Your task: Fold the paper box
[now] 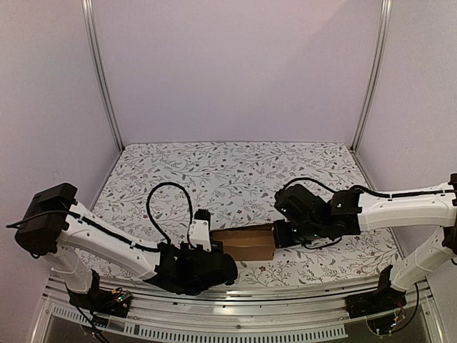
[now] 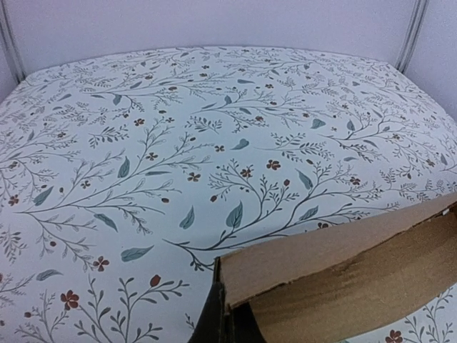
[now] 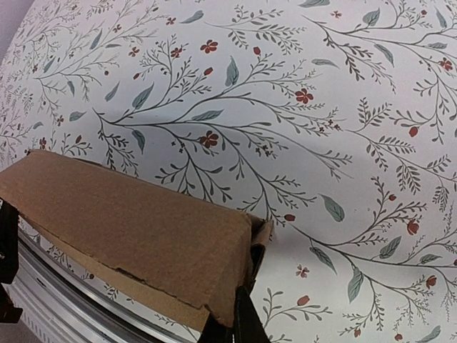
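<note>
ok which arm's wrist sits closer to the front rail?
The left arm: its black wrist hangs right by the rail, claw on the box's left end. The right wrist sits further in, over the table.

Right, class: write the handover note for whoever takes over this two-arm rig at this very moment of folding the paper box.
Left gripper: shut, apparently pinching the left end of the plain brown cardboard paper box.
Right gripper: shut, apparently pinching its right end.
Box: between both grippers, near the front edge of the floral-patterned table.
Done: the cardboard already has a slim rectangular box shape.
Left: the left end shows an open interior in the left wrist view; it probably needs closing. Right end unclear.
</note>
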